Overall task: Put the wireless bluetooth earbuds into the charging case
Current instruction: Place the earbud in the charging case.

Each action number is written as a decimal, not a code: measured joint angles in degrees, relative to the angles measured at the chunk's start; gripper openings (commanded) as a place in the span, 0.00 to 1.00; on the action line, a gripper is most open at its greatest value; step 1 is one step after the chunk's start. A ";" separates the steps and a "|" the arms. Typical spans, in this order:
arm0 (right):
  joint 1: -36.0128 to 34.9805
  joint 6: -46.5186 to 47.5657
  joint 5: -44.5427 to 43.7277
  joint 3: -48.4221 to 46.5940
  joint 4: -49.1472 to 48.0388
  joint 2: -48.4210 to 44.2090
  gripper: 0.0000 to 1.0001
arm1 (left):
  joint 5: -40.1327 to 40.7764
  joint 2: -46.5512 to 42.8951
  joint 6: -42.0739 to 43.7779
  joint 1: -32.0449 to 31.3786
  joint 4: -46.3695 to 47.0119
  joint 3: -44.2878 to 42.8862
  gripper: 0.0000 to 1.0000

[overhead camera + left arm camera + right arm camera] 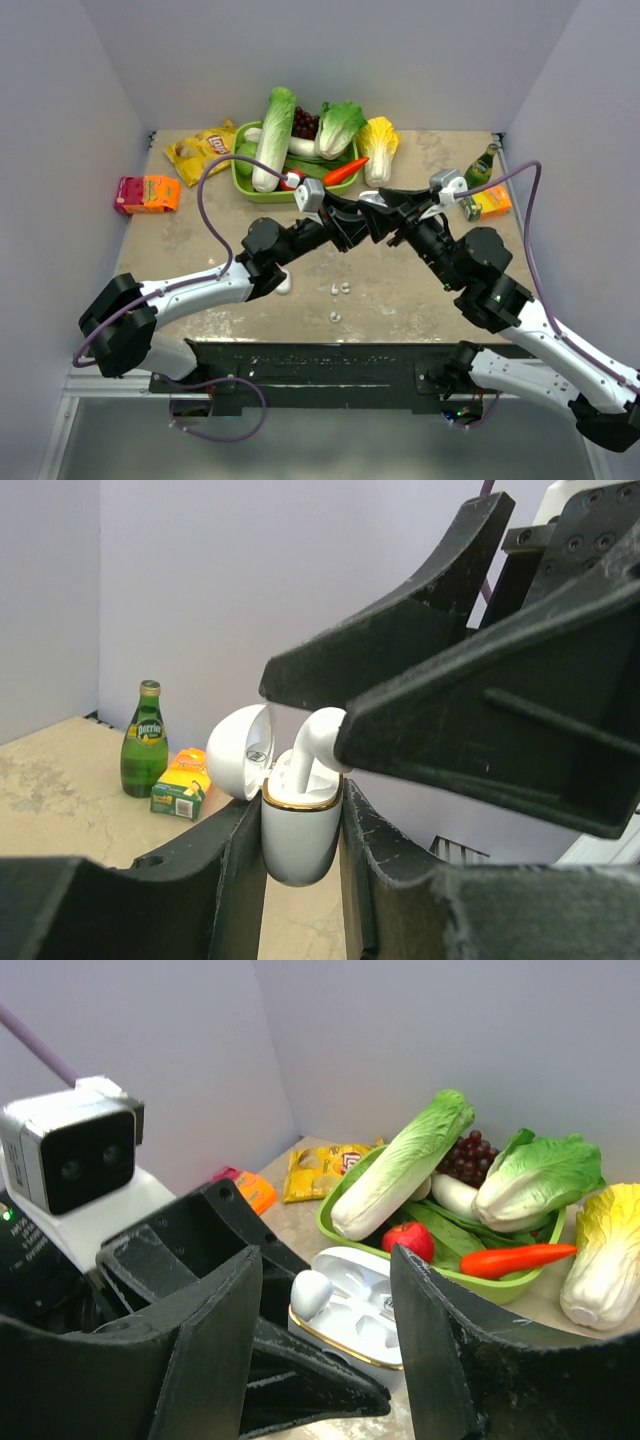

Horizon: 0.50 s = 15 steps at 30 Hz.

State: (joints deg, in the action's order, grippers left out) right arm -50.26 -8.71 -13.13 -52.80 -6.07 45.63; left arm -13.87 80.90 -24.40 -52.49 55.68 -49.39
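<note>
My left gripper (300, 825) is shut on the charging case (298, 830), a white box with a gold rim, and holds it upright above the table with its lid (240, 750) swung open. One white earbud (312, 742) stands in the case's slot, stem down; it also shows in the right wrist view (311, 1293). My right gripper (325, 1257) is open, its fingers spread on either side of the case (375, 1322) without touching the earbud. In the top view the two grippers, left (350, 225) and right (388, 215), meet mid-table and hide the case. Small white pieces (340, 289) lie on the table below them.
A green tray (240, 175) of cabbages, grapes, an apple and a carrot stands at the back. A yellow chips bag (200, 150) and an orange-pink box (147, 193) lie at the left. A green bottle (482, 165) and a small carton (487, 203) stand at the right.
</note>
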 measured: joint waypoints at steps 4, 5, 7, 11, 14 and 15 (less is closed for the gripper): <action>0.00 -1.86 -1.57 -2.95 0.85 1.22 0.61 | 0.00 0.00 -0.02 0.00 0.66 0.00 0.00; 0.00 -2.25 -2.01 -3.54 0.96 1.49 0.61 | 0.00 0.00 -0.02 0.00 0.70 0.00 0.00; 0.00 -2.91 -2.54 -4.28 0.98 1.97 0.61 | 0.00 0.00 -0.02 0.00 0.83 0.00 0.00; 0.00 -3.72 -2.86 -4.50 1.31 2.51 0.61 | 0.00 0.00 -0.02 0.09 0.87 0.17 0.00; 0.00 -4.15 -2.89 -4.50 1.77 2.73 0.60 | 0.00 0.00 -0.02 0.31 0.98 0.55 0.00; 0.00 -4.24 -2.93 -4.50 1.92 2.69 0.60 | 0.00 0.00 -0.02 0.37 0.96 0.57 0.00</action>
State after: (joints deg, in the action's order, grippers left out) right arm -50.26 -12.95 -16.05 -57.30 -4.14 48.31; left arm -13.87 80.90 -24.43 -52.12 56.64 -48.82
